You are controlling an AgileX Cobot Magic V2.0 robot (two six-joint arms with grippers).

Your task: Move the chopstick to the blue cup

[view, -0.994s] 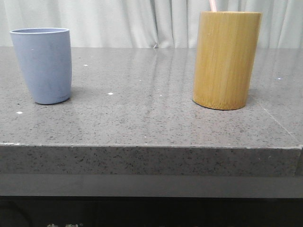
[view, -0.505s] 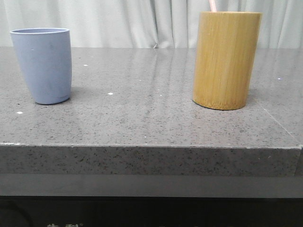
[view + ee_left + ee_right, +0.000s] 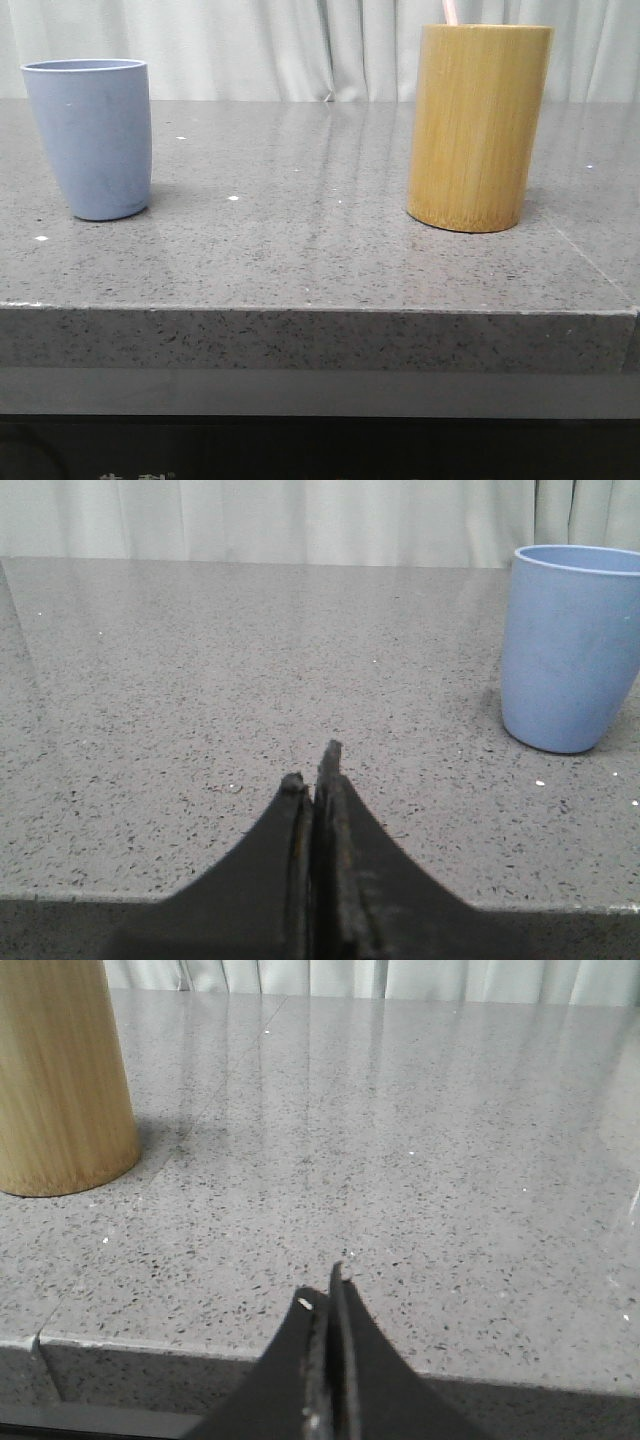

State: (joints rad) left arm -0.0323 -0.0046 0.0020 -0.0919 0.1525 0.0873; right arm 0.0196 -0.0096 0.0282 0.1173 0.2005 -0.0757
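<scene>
Nothing moved; chopstick (image 3: 449,11) far from right hand (image 3: 333,1285).

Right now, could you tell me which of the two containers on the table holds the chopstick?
The taller tan bamboo holder on the right; the pink chopstick pokes above its rim. The shorter blue cup shows nothing above its rim.

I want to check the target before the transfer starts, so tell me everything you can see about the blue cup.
The blue cup is a matte, pale periwinkle tumbler with no handle, tapering to a narrower rounded base. It stands upright on the speckled grey stone table, toward its left side, far apart from the bamboo holder. Nothing touches it except the table. Its inside is hidden from these angles.
</scene>
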